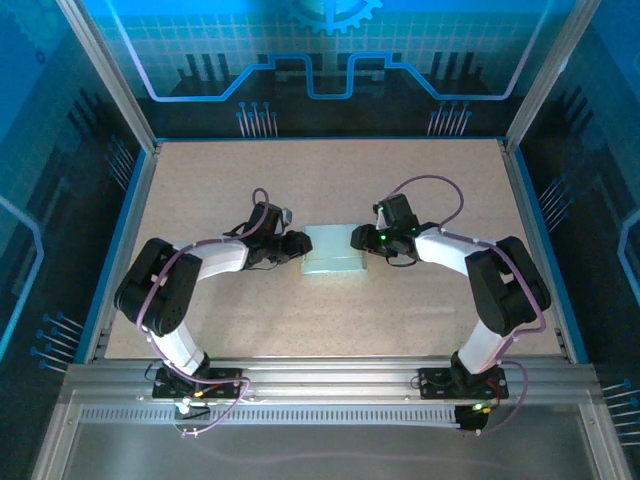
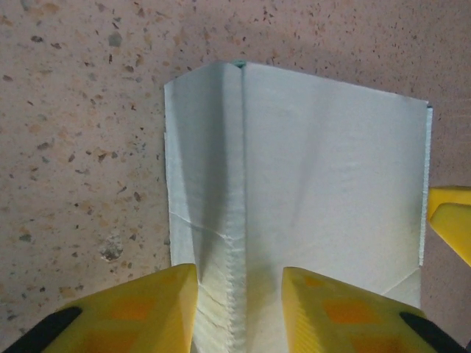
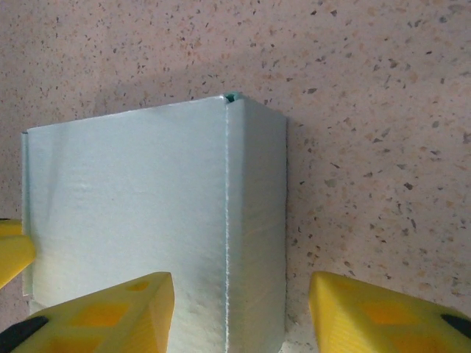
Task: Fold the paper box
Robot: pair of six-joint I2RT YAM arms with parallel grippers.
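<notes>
Both reach in low to the middle of the table [image 1: 330,180]: my left gripper [image 2: 239,279] has its jaws parted astride a raised crease of the paper box [image 1: 335,250], my right gripper [image 3: 241,283] parted over its folded end wall, neither clenched on card. I count one box, midway between the side edges, with bare table open toward every edge.

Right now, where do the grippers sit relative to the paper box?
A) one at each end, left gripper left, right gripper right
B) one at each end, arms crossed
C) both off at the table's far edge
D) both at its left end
A: the top view shows the left gripper at the left end of the paper box and the right gripper at its right end, arms uncrossed.
</notes>
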